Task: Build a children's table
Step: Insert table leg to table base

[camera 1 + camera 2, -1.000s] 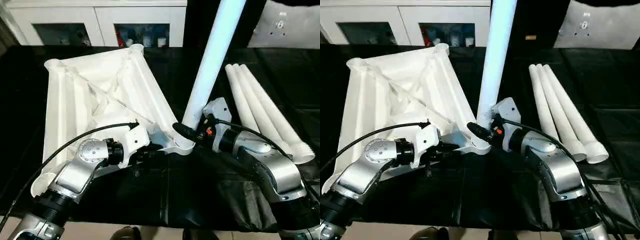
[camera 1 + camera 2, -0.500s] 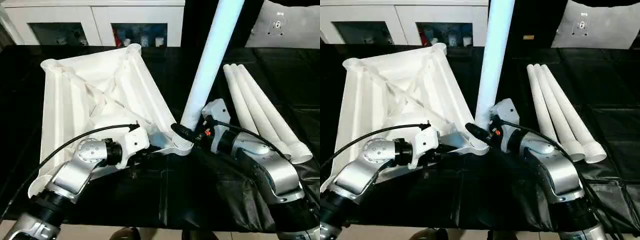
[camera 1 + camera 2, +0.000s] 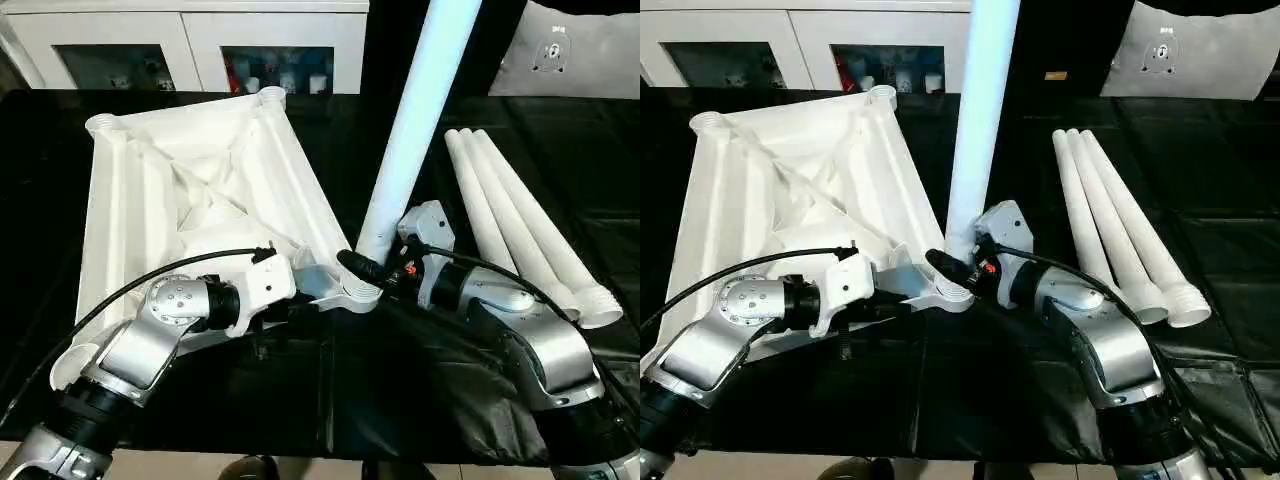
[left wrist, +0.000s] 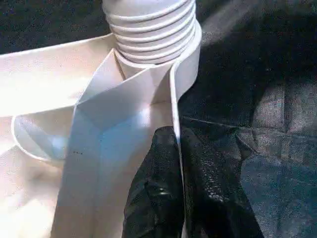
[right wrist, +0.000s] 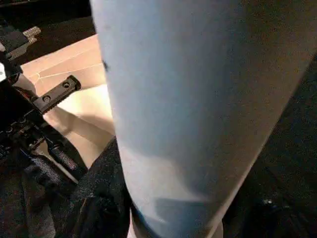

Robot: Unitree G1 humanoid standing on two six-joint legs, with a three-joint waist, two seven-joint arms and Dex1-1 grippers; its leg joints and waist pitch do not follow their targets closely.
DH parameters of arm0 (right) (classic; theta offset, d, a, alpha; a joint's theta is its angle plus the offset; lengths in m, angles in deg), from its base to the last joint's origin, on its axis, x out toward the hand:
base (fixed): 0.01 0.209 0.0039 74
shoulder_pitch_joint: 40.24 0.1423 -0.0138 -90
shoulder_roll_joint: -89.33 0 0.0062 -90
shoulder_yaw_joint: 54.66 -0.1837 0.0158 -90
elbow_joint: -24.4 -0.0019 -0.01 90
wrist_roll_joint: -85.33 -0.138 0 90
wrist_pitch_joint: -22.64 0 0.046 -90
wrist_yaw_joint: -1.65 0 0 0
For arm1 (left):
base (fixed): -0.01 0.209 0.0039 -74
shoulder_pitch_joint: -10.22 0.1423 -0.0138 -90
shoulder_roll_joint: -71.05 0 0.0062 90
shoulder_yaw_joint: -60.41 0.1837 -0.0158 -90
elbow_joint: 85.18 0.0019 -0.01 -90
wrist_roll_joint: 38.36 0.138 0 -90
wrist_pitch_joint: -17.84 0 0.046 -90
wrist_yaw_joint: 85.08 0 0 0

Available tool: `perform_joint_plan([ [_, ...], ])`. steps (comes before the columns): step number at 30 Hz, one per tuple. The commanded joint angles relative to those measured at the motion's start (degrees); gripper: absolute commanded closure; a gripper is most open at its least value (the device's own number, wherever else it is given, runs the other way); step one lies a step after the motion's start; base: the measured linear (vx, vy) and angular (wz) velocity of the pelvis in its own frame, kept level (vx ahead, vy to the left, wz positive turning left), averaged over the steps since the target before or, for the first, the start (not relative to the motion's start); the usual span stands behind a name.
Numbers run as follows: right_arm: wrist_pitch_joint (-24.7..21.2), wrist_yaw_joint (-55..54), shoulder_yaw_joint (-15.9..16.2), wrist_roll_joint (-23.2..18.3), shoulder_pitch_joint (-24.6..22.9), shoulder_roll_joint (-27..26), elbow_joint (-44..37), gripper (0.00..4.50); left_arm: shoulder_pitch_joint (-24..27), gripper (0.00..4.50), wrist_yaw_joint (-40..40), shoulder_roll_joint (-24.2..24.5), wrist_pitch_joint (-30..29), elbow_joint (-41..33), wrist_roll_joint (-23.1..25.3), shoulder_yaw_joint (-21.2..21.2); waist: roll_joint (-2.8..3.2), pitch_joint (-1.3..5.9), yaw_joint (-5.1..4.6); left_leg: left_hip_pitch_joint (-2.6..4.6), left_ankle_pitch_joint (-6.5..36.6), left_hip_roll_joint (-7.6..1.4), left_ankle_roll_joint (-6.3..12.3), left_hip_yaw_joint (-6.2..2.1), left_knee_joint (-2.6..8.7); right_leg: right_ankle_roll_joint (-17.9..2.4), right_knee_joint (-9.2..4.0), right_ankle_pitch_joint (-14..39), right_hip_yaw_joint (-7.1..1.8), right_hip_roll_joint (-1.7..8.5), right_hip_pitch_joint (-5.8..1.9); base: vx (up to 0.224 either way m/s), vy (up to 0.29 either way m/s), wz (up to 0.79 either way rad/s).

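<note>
In the left eye view, the top [image 3: 200, 200] is lying ribs-up on the black table [image 3: 330, 390], its near corner being pinned by the left claw [image 3: 300, 300] so that the socket [image 3: 358, 292] just beyond the fingers cannot turn. A leg [image 3: 405, 150] is being held upright in that socket by the right claw [image 3: 392, 272], low on the tube, probably so it can be twisted home. Three spare legs [image 3: 530, 230] are lying together well beyond the right claw, within reach for later.

In the right eye view the same arrangement is being shown, the leg rising straight between the two claws.

In the left wrist view, the fingers [image 4: 153, 198] are being kept clamped together on a thin rib of the top, with exposed thread [image 4: 151, 29] directly ahead, so the leg is judged not fully seated.

In the right wrist view, the leg [image 5: 178, 99] is being gripped close against the claw, one black finger [image 5: 106, 188] pressed to it; the grip appears closed on the tube.
</note>
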State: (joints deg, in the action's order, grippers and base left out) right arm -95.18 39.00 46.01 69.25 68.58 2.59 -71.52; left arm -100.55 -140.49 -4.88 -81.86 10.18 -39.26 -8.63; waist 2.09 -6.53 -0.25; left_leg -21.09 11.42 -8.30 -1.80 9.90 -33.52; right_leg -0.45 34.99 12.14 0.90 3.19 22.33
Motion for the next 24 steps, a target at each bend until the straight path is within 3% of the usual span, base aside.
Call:
perform_joint_plan([
  [1,-0.9,0.0,1.1,0.8,-0.3,0.3,2.0,2.6,1.4,4.5,-0.6,1.9,-0.9,2.7,3.7,1.9,-0.42,3.16,0.43,0.37,10.3,-4.51,2.2,-1.66,4.42,-14.5,-4.49,11.2,-2.86,4.99,-1.99,0.0,0.0,0.0],
  [3,-0.9,0.0,1.2,0.8,-0.2,0.2,2.1,2.6,1.3,4.5,1.0,0.9,-1.9,2.8,3.0,1.0,-0.38,3.11,0.45,0.41,10.5,-4.53,2.07,-1.66,4.43,-14.5,-4.51,11.5,-2.87,4.99,-1.92,0.0,0.0,0.0],
  [5,-0.9,0.0,1.2,0.9,-0.2,0.2,2.1,2.6,1.2,4.03,1.4,0.6,-2.3,2.8,2.8,0.8,-0.4,3.06,0.48,0.45,11.0,-4.51,1.89,-1.63,4.44,-14.5,-4.59,12.2,-2.9,4.99,-1.88,0.0,0.0,0.0],
  [11,-1.1,0.0,1.1,1.0,-0.5,0.1,1.7,2.6,0.4,3.56,1.8,0.9,-4.1,3.6,3.0,0.5,-0.23,3.02,0.58,0.51,11.8,-4.48,1.4,-1.71,4.51,-13.9,-4.7,13.3,-2.94,4.97,-1.8,0.0,0.0,0.0],
  [12,-1.1,0.0,1.1,1.0,-0.5,0.1,1.6,2.6,0.4,4.0,1.4,1.0,-4.5,3.3,2.8,0.6,-0.25,3.0,0.59,0.5,11.7,-4.5,1.39,-1.74,4.55,-14.0,-4.66,13.2,-2.92,4.95,-1.8,0.0,0.0,0.0],
  [16,-1.2,0.1,1.0,1.1,-0.6,0.2,1.5,2.6,0.6,4.09,-0.2,1.6,-5.3,2.2,2.3,1.3,-0.13,3.01,0.6,0.48,11.3,-4.56,1.5,-1.76,4.58,-14.2,-4.57,12.3,-2.93,4.98,-1.83,0.0,0.0,0.0],
  [17,-1.2,0.1,1.0,1.2,-0.6,0.2,1.5,2.6,0.5,4.42,0.0,1.5,-5.2,2.3,2.3,1.1,-0.15,3.0,0.56,0.47,11.4,-4.5,1.53,-1.7,4.53,-14.3,-4.59,12.1,-2.92,4.92,-1.8,0.0,0.0,0.0],
  [24,-1.3,0.3,1.1,1.2,-0.5,0.1,1.7,2.6,0.3,4.5,-0.3,0.6,-5.1,2.7,1.3,0.6,-0.18,2.92,0.62,0.48,12.1,-4.49,1.39,-1.74,4.59,-14.1,-4.71,13.4,-2.94,4.97,-1.8,0.0,0.0,0.0],
])
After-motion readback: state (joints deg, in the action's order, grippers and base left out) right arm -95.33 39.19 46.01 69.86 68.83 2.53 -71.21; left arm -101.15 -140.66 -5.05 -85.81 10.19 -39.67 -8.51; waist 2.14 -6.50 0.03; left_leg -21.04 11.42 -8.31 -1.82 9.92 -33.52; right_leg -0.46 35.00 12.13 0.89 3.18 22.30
